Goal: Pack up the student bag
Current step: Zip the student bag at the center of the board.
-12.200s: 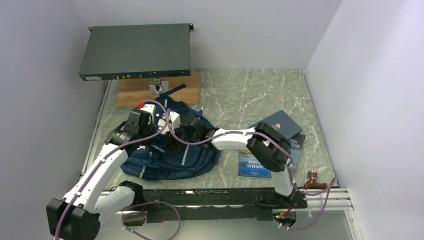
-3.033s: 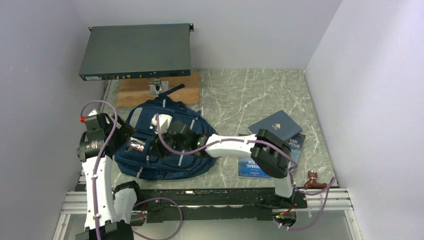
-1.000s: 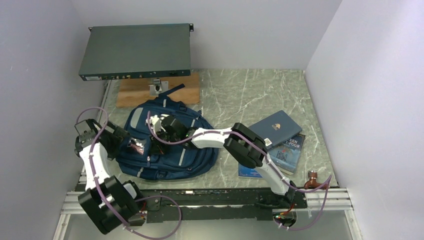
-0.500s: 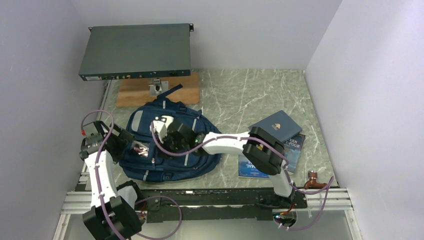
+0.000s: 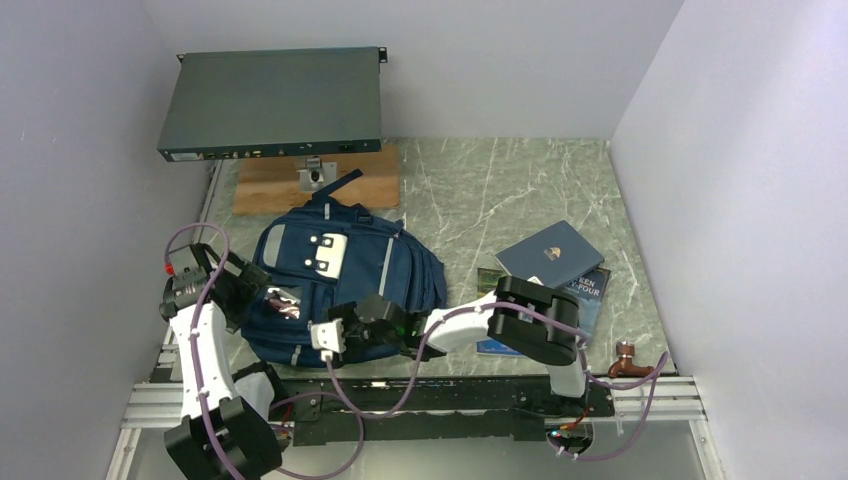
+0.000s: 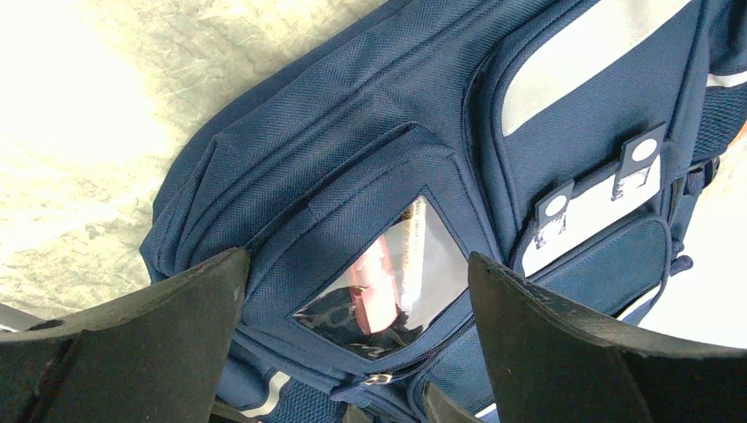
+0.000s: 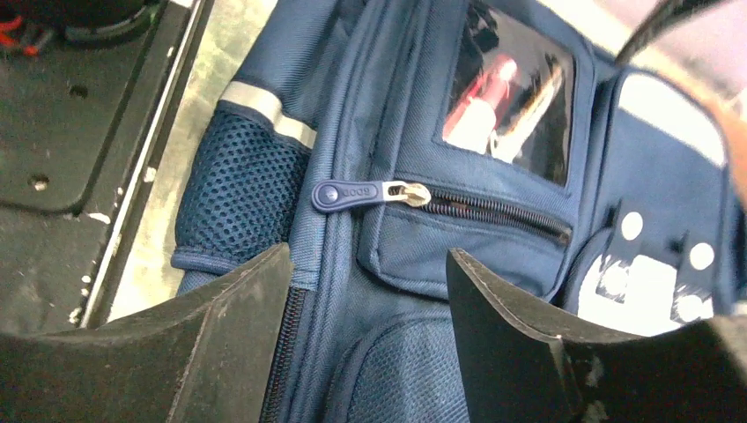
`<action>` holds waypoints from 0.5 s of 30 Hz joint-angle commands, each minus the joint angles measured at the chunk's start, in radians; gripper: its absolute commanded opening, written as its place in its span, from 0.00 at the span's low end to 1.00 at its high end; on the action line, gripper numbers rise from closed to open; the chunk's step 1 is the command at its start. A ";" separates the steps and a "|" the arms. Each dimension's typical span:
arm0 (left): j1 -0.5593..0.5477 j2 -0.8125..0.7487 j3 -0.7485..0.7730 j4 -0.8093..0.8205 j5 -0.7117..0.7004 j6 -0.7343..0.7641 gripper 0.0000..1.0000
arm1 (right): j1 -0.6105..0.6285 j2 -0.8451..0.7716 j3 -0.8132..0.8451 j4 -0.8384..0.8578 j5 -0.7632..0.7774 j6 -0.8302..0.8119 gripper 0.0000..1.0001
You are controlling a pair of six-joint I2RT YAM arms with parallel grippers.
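Counting 1 student bag (image 5: 372,262) | 2 spread: left hand (image 6: 357,264), right hand (image 7: 368,257)

Bag (image 5: 365,270): navy fabric backpack, lying flat, front face up, left of centre in the top view. The top points toward the right edge of the frame and the base toward the left edge.

- White-grey patch (image 5: 327,253) on the front pocket, in the upper middle of the bag.
- Grey stripe (image 5: 386,264) runs down the front just right of the patch.
- Clear window pocket (image 5: 283,301) on the bag's left side, with something pink-red and white showing through it.

Right wrist view:
- Under the window the zip teeth are meshed along their visible length, and the blue pull (image 7: 351,193) lies to the left.
- Mesh side pocket (image 7: 233,189) at centre left.
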 commanded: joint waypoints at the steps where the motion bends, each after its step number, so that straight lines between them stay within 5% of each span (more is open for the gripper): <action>1: -0.004 0.027 0.033 -0.012 0.016 0.011 1.00 | 0.019 -0.004 -0.012 0.025 -0.036 -0.367 0.69; 15: -0.004 0.057 0.039 0.001 0.044 0.028 1.00 | 0.047 0.141 0.068 0.074 0.115 -0.598 0.65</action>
